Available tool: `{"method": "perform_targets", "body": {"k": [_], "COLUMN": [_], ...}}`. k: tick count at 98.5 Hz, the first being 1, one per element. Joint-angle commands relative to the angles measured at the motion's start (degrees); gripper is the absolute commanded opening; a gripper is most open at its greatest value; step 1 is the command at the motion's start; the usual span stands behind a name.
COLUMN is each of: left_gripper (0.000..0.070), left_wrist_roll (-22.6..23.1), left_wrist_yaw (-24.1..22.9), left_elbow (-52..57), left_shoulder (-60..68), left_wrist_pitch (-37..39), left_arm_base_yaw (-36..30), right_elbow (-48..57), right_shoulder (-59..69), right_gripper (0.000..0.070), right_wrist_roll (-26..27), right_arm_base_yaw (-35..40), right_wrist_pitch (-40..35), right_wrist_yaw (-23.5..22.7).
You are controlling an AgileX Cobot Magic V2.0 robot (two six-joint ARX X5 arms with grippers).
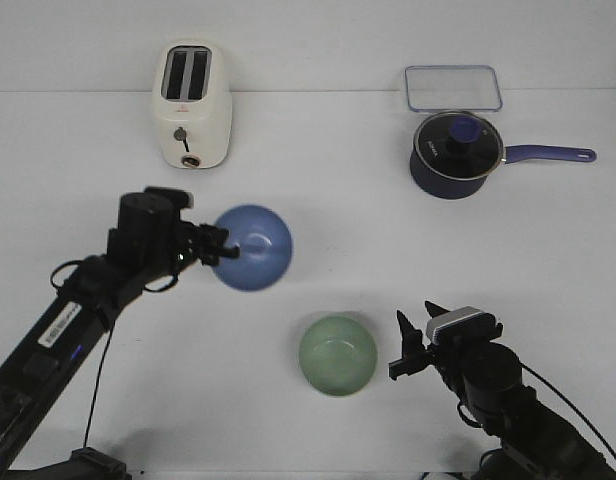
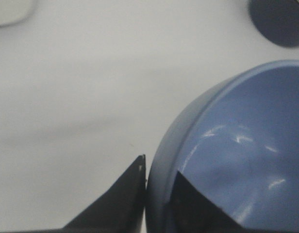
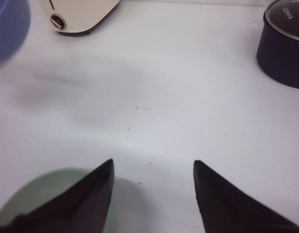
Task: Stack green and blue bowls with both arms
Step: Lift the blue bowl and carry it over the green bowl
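Note:
My left gripper (image 1: 224,248) is shut on the rim of the blue bowl (image 1: 254,248) and holds it tilted above the table, left of centre. In the left wrist view one finger lies outside the bowl's wall and one inside, at the gripper (image 2: 159,167), with the blue bowl (image 2: 237,145) filling the side of the picture. The green bowl (image 1: 337,354) stands upright on the table, nearer the front and to the right of the blue one. My right gripper (image 1: 416,345) is open and empty just right of the green bowl, which also shows in the right wrist view (image 3: 47,194) beside the gripper (image 3: 153,165).
A cream toaster (image 1: 191,104) stands at the back left. A dark navy saucepan (image 1: 456,153) with a glass lid and long handle stands at the back right, with a clear rectangular container lid (image 1: 452,87) behind it.

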Motion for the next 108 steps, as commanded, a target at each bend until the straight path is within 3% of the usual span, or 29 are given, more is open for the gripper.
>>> {"method": "perform_targets", "body": {"k": [1, 13, 28, 58, 63, 70, 75, 88, 108], "left_gripper": [0.0009, 0.0010, 0.0010, 0.0023, 0.0093, 0.0309, 0.0401, 0.0415, 0.0416], "left_wrist_roll": [-3.3, -7.7, -9.3, -11.5, -11.5, -11.4, -11.3, -8.6, -3.4], "left_wrist_yaw": [0.2, -0.8, -8.1, -8.2, -8.2, -8.2, -8.3, -9.9, -24.3], "left_elbow": [-2.7, -7.3, -8.6, -8.6, -8.6, -8.6, -8.6, -8.6, -9.0], "left_shoulder": [-0.6, -0.9, 2.9, 9.0, 9.0, 8.4, 7.8, 3.6, -11.8], "left_wrist_pitch": [1.4, 5.3, 9.1, 10.9, 10.9, 10.9, 10.9, 8.8, 0.5], "left_arm_base_yaw": [-5.1, -15.1, -24.7, -28.8, -28.9, -28.9, -28.8, -28.5, -27.3], "right_elbow": [0.2, 0.2, 0.2, 0.2, 0.2, 0.2, 0.2, 0.2, 0.2], "right_shoulder": [0.3, 0.3, 0.3, 0.3, 0.3, 0.3, 0.3, 0.3, -1.8], "right_gripper": [0.0338, 0.0338, 0.0338, 0.0338, 0.0338, 0.0338, 0.0339, 0.0339, 0.0338], "right_wrist_roll": [-0.4, -0.4, -0.4, -0.4, -0.4, -0.4, -0.4, -0.4, -3.1], "right_arm_base_yaw": [0.6, 0.6, 0.6, 0.6, 0.6, 0.6, 0.6, 0.6, 0.6], "right_wrist_pitch": [0.5, 0.5, 0.6, 0.5, 0.5, 0.5, 0.5, 0.5, 0.5], "right_wrist_yaw": [0.3, 0.3, 0.2, 0.2, 0.2, 0.2, 0.2, 0.2, 0.2]}}
